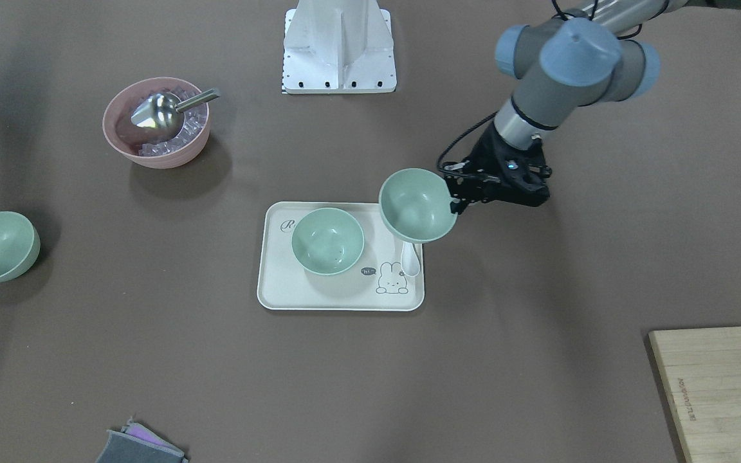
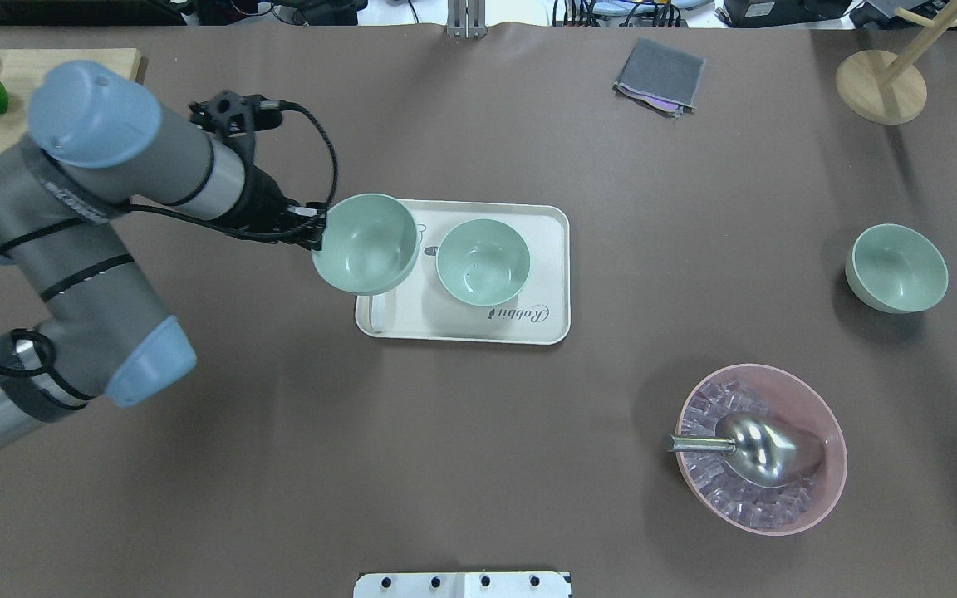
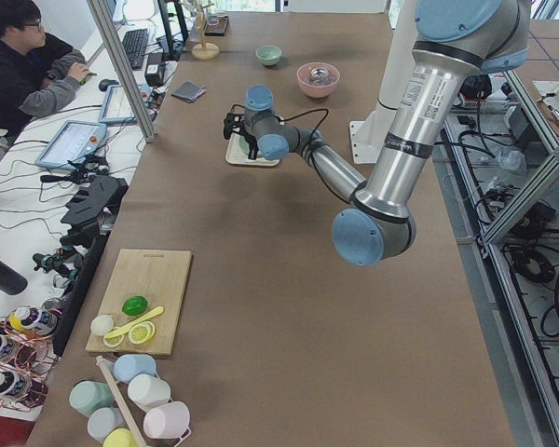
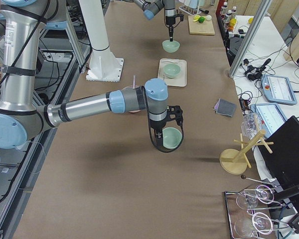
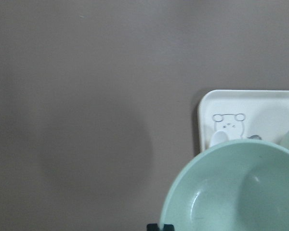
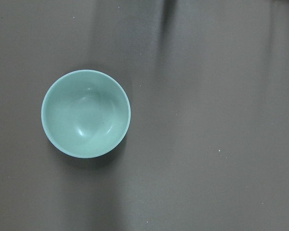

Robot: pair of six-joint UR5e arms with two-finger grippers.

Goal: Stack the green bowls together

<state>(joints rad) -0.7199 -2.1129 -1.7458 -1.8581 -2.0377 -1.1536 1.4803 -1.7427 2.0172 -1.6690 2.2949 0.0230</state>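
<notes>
My left gripper (image 1: pixel 457 193) is shut on the rim of a pale green bowl (image 1: pixel 417 204) and holds it, tilted, above the cream tray's (image 1: pixel 345 297) edge; it also shows in the overhead view (image 2: pixel 365 242) and in the left wrist view (image 5: pixel 236 192). A second green bowl (image 1: pixel 327 240) sits upright on the tray. A third green bowl (image 2: pixel 895 267) stands alone on the table and shows in the right wrist view (image 6: pixel 85 113). My right gripper (image 4: pixel 163 134) shows only in the exterior right view, in front of that bowl; I cannot tell whether it is open.
A white spoon (image 1: pixel 411 257) lies on the tray under the held bowl. A pink bowl (image 2: pixel 827 498) holds ice and a metal scoop (image 2: pixel 757 448). A cutting board (image 1: pixel 724 392), a grey cloth (image 2: pixel 659 76) and a wooden stand (image 2: pixel 880 83) sit near the table edges.
</notes>
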